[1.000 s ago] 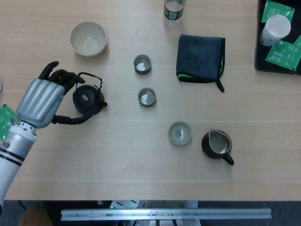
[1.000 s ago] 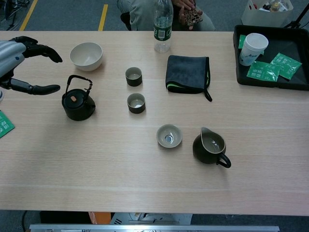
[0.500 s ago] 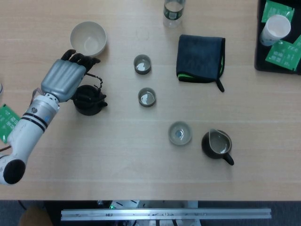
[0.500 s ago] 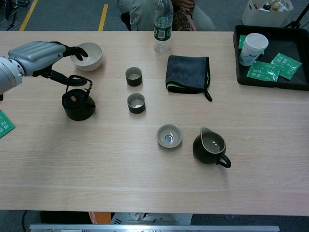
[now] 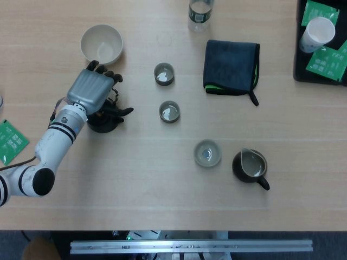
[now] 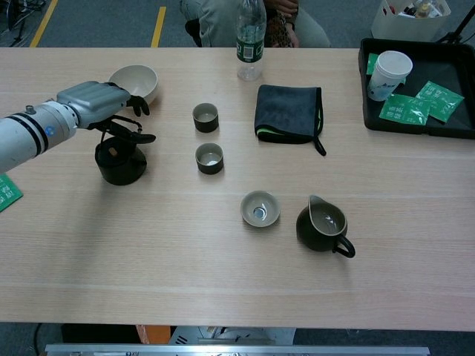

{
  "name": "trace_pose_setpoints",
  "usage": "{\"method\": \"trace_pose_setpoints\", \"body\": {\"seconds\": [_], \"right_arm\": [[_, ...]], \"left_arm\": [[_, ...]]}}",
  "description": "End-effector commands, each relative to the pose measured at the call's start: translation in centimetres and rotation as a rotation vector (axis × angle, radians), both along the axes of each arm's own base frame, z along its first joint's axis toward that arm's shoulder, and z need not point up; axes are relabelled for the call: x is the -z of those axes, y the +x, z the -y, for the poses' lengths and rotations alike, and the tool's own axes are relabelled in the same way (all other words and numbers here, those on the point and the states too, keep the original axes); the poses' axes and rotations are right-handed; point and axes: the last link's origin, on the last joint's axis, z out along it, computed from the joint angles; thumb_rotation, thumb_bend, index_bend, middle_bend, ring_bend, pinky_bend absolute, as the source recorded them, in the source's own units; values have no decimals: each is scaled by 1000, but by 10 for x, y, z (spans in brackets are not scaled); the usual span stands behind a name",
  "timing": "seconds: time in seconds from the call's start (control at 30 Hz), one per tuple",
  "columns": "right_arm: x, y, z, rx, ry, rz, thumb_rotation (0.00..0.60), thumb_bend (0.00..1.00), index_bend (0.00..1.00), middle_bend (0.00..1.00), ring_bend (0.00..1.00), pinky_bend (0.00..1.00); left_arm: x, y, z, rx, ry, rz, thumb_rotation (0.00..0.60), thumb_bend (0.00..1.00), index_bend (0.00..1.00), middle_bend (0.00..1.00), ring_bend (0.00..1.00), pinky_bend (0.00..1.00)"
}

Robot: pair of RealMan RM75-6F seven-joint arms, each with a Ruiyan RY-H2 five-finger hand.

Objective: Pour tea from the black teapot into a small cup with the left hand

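Standing near the table's point(image 6: 223, 289) left end, the black teapot point(image 6: 119, 163) has a wide band of bare wood on its near side, running to the front edge. To the teapot's right lie two small dark cups: the nearer cup point(image 6: 209, 158) roughly level with it, the farther cup point(image 6: 205, 116) a little behind. A cream bowl point(image 6: 136, 80) sits just behind the teapot, close to the table's far edge. Well to the teapot's right and nearer the front stand a pale shallow cup point(image 6: 260, 208) and a dark pitcher point(image 6: 323, 226), just beside each other. A folded dark cloth point(image 6: 289, 111) lies to the right of the two small cups.

Directly over the teapot hangs the left hand point(image 6: 100, 104), its back covering the lid and handle in the head view point(image 5: 93, 92). Its dark fingers point(image 6: 138, 106) curl downward toward the bowl side, the thumb reaching across above the handle toward the cups; whether they pinch the handle cannot be told. The right hand appears in neither view.
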Motion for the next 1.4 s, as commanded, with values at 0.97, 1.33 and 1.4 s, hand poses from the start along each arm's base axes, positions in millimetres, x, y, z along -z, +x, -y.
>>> {"method": "trace_pose_setpoints", "body": {"seconds": [0.97,1.33,1.4], "right_arm": [[-1,-12,-6,20,-13,21,600,0,171,158,38,29],[-1,-13,-6,26,-12,21,600,0,171,158,38,28],[-1,-13,-6,26,-11,21,600,0,170,158,38,29]], "left_arm": [[-4,9,16,53,13,-62,106,128,440,488,323,96],[-1,7,17,56,21,-59,107,128,540,542,368,96],[0,6,17,57,20,-59,108,128,553,551,376,96]]}}
